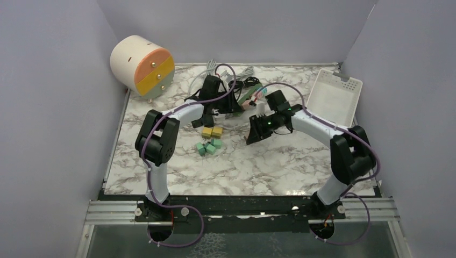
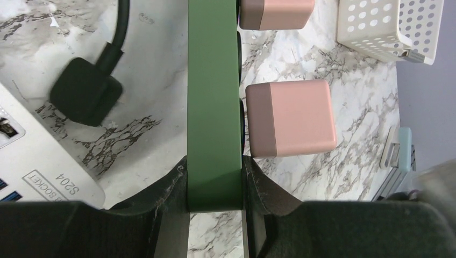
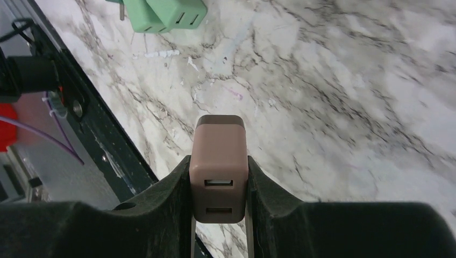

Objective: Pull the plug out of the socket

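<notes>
Our right jaws are closed on a pink plug, pinching its two flat sides. Its USB face is turned back toward the wrist and its far end pokes out past the tips. Beyond the tips lies only bare marble worktop, so we judge this plug to be clear of any socket. Our left jaws are clamped across the near end of the green socket strip, which runs straight ahead from them. A second pink plug sits seated in the strip's side just right of the tips, and a third pink plug sits farther ahead. We expect such a plug to be light, rigid and smooth-shelled, held in only by prong friction. The flat opposite faces at mid-body are the place to pinch, pulling straight out while the left jaws brace the strip; a tilted pull could let the glossy shell slip.
</notes>
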`<state>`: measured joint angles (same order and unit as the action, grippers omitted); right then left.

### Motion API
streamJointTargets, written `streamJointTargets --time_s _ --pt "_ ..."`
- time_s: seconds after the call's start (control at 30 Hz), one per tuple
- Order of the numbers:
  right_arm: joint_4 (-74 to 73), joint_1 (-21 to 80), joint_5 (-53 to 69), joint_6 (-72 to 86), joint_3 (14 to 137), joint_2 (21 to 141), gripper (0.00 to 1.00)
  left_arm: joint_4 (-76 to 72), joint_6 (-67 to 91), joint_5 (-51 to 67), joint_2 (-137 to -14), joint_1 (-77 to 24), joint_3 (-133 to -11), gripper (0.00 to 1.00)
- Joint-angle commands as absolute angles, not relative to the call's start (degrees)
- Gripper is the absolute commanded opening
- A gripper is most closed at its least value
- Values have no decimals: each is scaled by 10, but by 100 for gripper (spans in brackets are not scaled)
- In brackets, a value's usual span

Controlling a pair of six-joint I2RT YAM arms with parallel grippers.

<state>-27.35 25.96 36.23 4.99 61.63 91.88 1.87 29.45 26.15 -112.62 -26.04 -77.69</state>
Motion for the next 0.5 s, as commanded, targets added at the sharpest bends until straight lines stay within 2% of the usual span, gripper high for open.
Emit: streamJointTargets --time_s 0.0,0.17,0.27,0.33,0.4,0.43,0.47 --pt "-332 313 391 -8 686 1013 12 -8 261 309 -1079 -244 -807 0" --pt "-328 317 409 -11 732 1086 18 -3 256 313 -1070 -235 -802 0" --pt "-330 317 399 -6 747 1102 30 -1 254 313 -1071 -233 -801 0" --pt "-327 317 372 1 748 1093 44 -2 254 313 -1071 -233 -800 0" --pt "-315 317 343 9 741 1070 73 -3 254 312 -1073 -232 -799 0" --pt "-310 317 326 13 740 1057 83 -4 254 312 -1074 -231 -799 0" --pt "-306 317 314 15 740 1041 86 -5 255 312 -1075 -232 -799 0"
